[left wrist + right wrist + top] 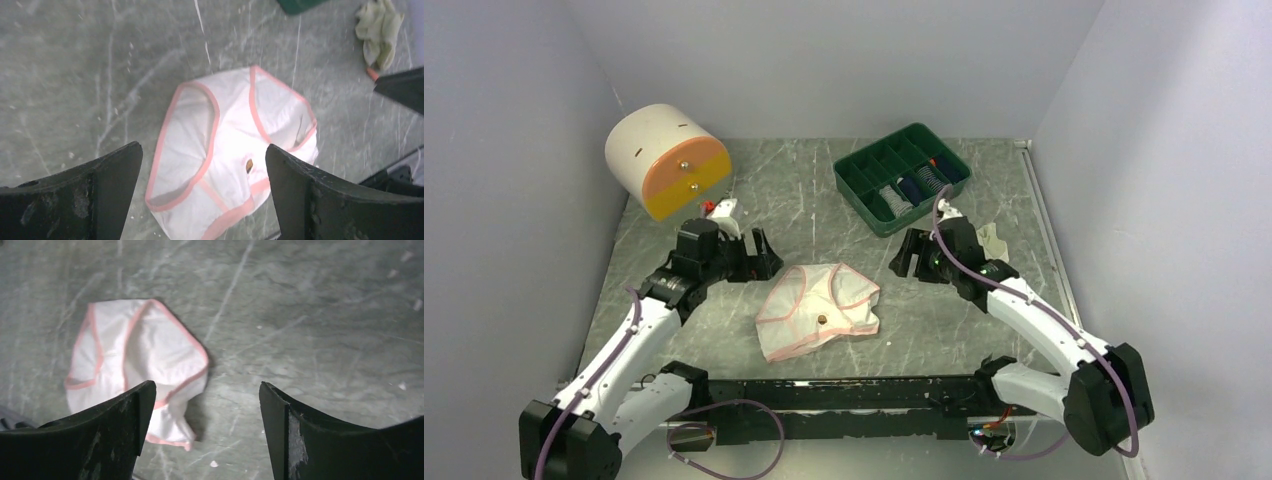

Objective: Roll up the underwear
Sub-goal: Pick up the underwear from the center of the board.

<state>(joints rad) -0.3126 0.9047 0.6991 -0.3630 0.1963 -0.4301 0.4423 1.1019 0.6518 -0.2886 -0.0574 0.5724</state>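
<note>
My top camera looks down from high behind the near edge of the desk (944, 335), taking in all of it; both wrist cameras hang close, facing down past their own fingers (90, 195); all three share the pink-trimmed underwear (819, 310).

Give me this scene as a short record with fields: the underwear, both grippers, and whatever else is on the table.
pink-trimmed underwear: loosely spread mid-table, unrolled, not held
cream underwear: crumpled beside the right arm, near the tray
left gripper: open, empty, left of the pink-trimmed pair
right gripper: open, empty, right of that pair
green tray: far right, divided compartments, some filled
round container: far left, white with orange-yellow face
rolling: not yet started
</note>
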